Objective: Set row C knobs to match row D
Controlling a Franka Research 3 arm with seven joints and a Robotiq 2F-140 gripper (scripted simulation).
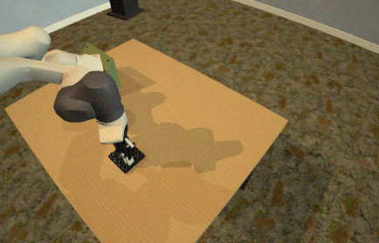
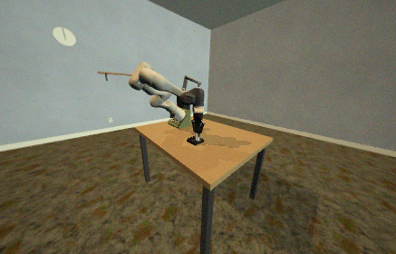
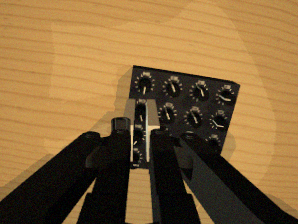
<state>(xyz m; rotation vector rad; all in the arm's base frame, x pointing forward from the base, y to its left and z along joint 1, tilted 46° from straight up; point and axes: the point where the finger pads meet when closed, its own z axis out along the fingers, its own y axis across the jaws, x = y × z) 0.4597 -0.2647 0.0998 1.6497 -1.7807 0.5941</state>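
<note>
On the wooden table stands the knob box. Gripper: narrowly spaced jaws straddle an end-column knob; whether they grip it or merely flank it, one cannot tell.

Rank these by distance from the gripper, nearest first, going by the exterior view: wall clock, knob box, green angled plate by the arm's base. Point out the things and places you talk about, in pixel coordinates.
1. Knob box [image 1: 115, 161] [image 2: 190, 141] [image 3: 194, 102]: on the table, directly below the gripper [image 1: 127, 160] [image 2: 197, 139] [image 3: 140, 112].
2. Green angled plate [image 1: 112, 74] [image 2: 185, 120]: at the table's far end, by the arm's base.
3. Wall clock [image 2: 64, 36]: high on the blue wall, well beyond the table.
</note>
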